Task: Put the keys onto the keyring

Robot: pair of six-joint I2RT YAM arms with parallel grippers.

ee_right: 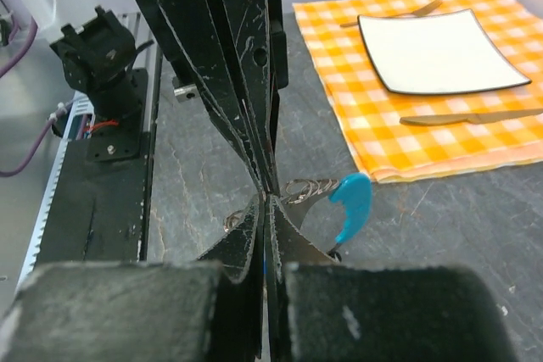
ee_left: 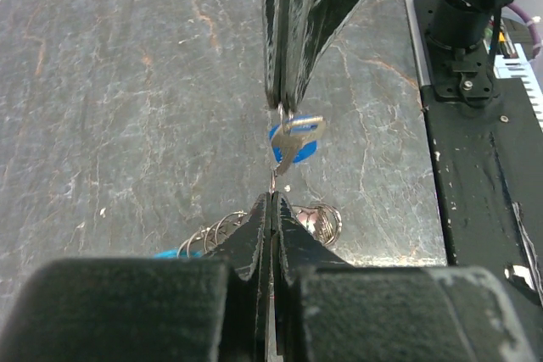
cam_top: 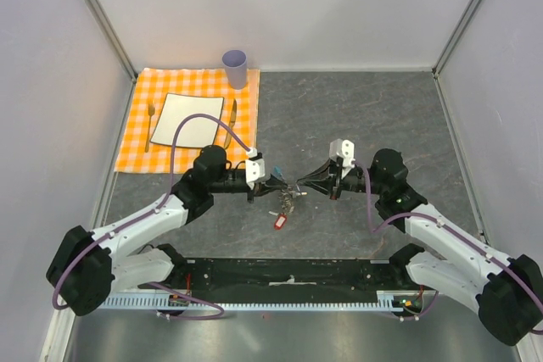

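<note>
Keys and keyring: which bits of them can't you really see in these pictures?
- Right wrist view: keyring partly shows; dark-blue-tagged key almost hidden between the right jaws.
- Left wrist view: left jaws cover most of the keyring; red-tagged key unseen.
- Top view: whether any key is threaded on, too small to tell.

Closed in on the left, far and right by plain pale walls (cam_top: 280, 6), joined at the far corners by slanted metal posts (cam_top: 98, 14). Dark grey and veined like stone across the surface (cam_top: 356, 125). Evenly lit, without hard shadows. Laid at the far left with an orange checked cloth (cam_top: 140, 137) carrying a white square plate (cam_top: 188, 119), a fork (cam_top: 150, 125) left of it, a knife (cam_top: 231, 122) right of it and a lilac cup (cam_top: 235, 68).
</note>
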